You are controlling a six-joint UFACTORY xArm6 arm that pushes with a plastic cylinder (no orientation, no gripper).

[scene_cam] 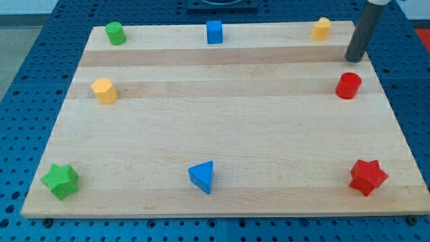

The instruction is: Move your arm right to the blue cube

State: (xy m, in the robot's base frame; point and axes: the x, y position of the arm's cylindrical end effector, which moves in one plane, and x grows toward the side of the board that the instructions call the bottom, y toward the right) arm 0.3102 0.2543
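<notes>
The blue cube (pixel 214 31) stands at the top middle of the wooden board (pixel 222 128). My tip (pixel 353 59) is at the view's top right, far to the right of the blue cube. It is just right of and below the yellow block (pixel 321 29) and just above the red cylinder (pixel 349 86). It touches no block.
A green cylinder (pixel 115 33) stands at the top left and a yellow hexagonal block (pixel 104 91) at the left. A green star (pixel 60 181), a blue triangular block (pixel 202 177) and a red star (pixel 367 177) lie along the bottom.
</notes>
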